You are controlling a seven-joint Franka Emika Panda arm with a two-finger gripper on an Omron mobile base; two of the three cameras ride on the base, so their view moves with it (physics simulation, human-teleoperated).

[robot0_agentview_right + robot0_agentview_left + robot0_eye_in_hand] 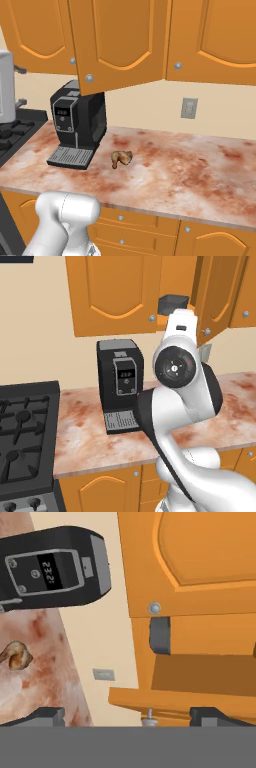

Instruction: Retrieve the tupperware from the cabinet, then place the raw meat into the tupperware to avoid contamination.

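My fingers (120, 714) are spread wide, empty. The tupperware (160, 635) sits on the cabinet (200, 562) shelf behind a half-open door; reaching in, I risk clipping that door.

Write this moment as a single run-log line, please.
tool: open, empty | tupperware: on cabinet shelf, door open | raw meat: on counter beside coffee machine
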